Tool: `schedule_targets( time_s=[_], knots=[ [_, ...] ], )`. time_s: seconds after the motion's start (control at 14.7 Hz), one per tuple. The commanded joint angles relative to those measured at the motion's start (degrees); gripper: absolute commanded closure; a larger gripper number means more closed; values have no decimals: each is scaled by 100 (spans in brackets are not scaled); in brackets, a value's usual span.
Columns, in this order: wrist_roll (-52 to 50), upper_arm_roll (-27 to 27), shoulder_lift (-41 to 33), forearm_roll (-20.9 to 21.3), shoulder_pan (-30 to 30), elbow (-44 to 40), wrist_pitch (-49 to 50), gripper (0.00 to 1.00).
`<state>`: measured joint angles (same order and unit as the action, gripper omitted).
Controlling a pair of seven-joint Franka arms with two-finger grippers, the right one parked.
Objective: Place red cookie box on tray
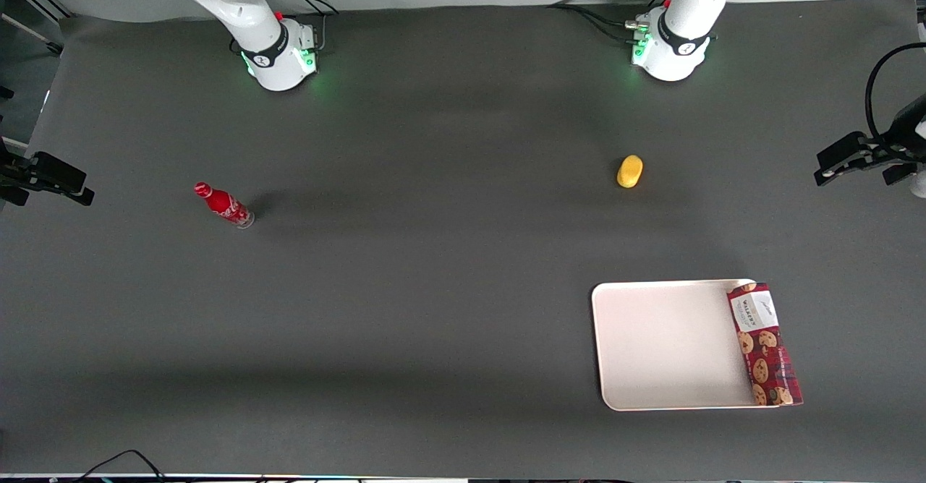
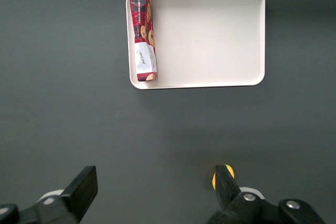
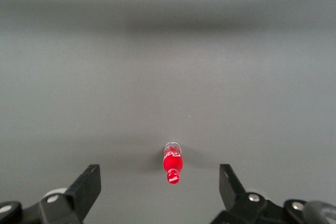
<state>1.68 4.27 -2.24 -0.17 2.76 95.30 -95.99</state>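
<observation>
The box [image 1: 765, 345] lies along the tray [image 1: 665, 342] edge, inside the rim, while the hand [image 2: 155, 190] hangs high above with fingers wide apart and empty, near the yellow thing [image 1: 629, 171].

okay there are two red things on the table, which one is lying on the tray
The red cookie box, the long plaid carton lying along the tray's edge. The red soda bottle stands on bare table toward the parked arm's end. The gripper is open, high above the table.
</observation>
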Motion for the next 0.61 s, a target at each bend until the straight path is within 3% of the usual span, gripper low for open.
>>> schedule_targets(
  time_s=[0.0,0.55],
  knots=[
    [-124,-207,-601,105,-48,217,71,0],
    [-150,-286,-813,113,-109,94,485,0]
  ],
)
